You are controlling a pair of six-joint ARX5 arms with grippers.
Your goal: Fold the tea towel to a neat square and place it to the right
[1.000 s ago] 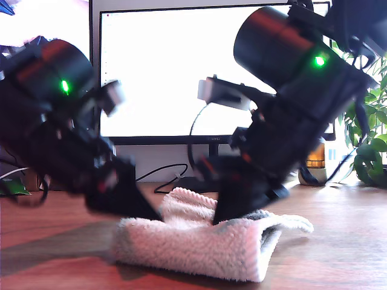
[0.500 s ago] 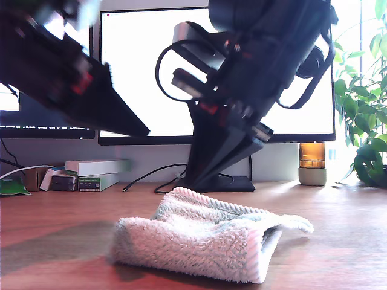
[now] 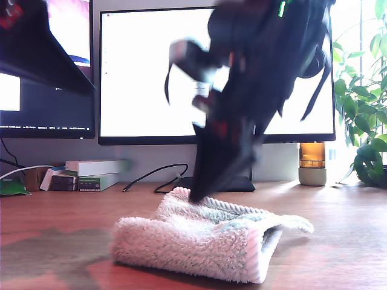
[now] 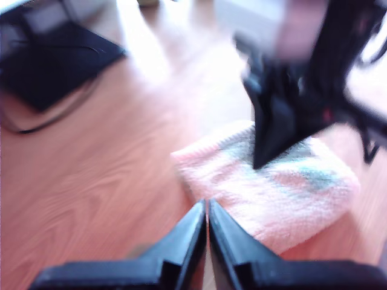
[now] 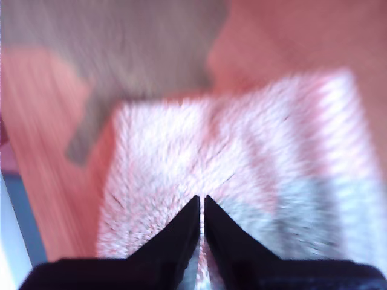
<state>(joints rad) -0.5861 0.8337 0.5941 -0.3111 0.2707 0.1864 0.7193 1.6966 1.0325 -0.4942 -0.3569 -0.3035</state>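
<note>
Lying folded on the wooden desk (image 3: 54,229), the tea towel (image 3: 199,241) runs lengthwise 9-to-3 in the exterior view. My second pincer (image 5: 201,208), clenched and empty, hangs directly over it, nearer; my first pincer (image 4: 207,211), clenched too, sits off its edge. Fluffy, quilted, lumpy white terry.

You see the folded tea towel (image 3: 211,241) lying on the wooden surface (image 3: 344,241), a blurred gripper (image 3: 199,193) poised with its fingers just over the towel's back edge
</note>
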